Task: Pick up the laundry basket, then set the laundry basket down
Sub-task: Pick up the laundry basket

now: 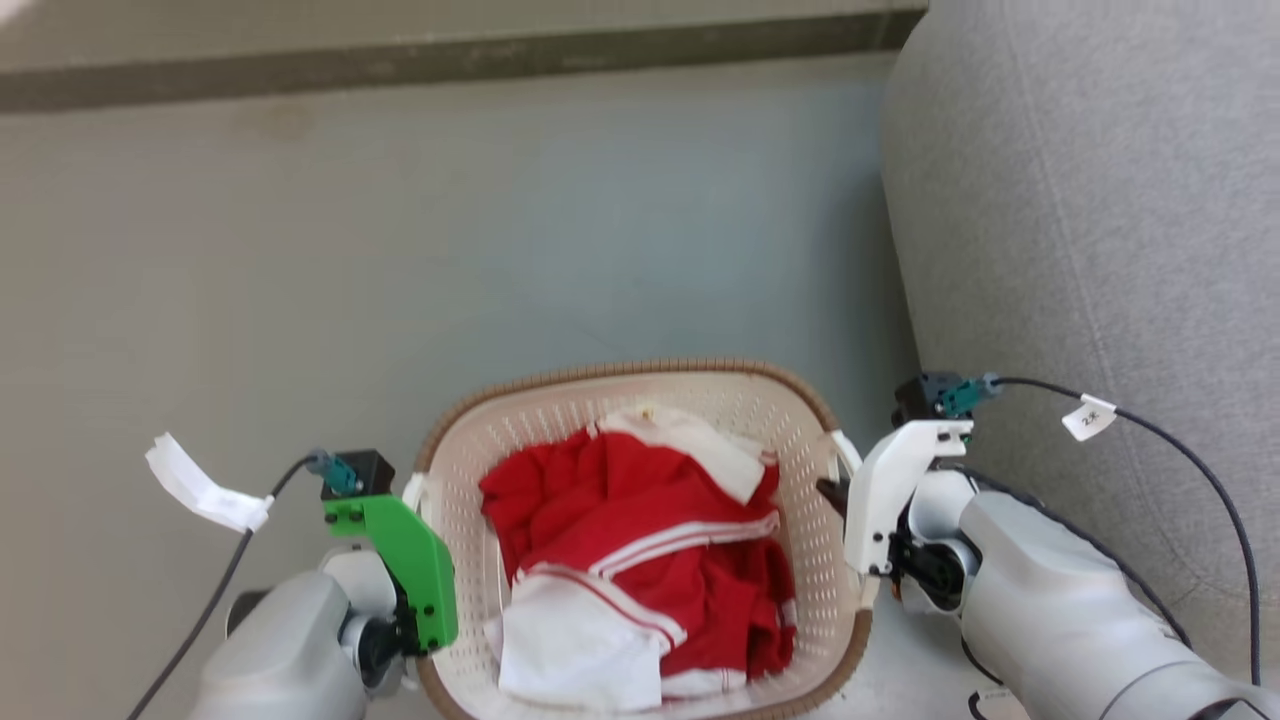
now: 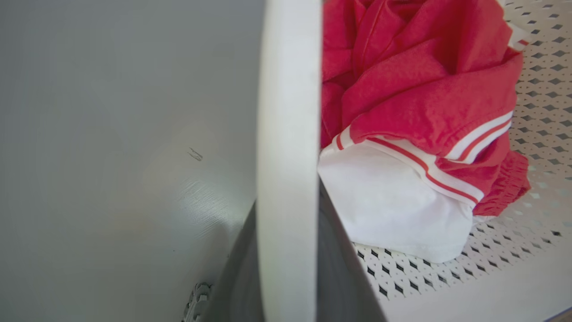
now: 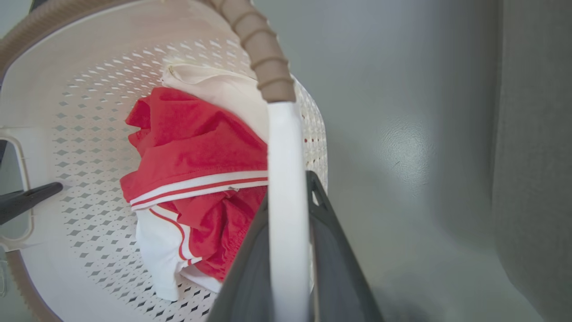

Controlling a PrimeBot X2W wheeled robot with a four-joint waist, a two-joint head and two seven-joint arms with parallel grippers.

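The laundry basket [image 1: 620,372], cream perforated plastic with a brown woven-look rim, sits low in the middle of the head view, holding red and white clothes [image 1: 640,530]. My left gripper [image 1: 418,505], under its green mount, is shut on the basket's left white handle [image 2: 288,156]. My right gripper [image 1: 838,495], under its white mount, is shut on the right white handle [image 3: 288,214], dark fingers [image 3: 333,250] on either side of it. In the right wrist view a dark finger of the left gripper [image 3: 27,201] pokes through the far handle. I cannot tell whether the basket touches the floor.
A grey fabric sofa [image 1: 1100,200] stands close on the right of the basket. Grey floor [image 1: 400,250] stretches ahead and to the left, up to a dark strip [image 1: 450,65] at the far edge. Tagged cables [image 1: 1088,417] trail from both wrists.
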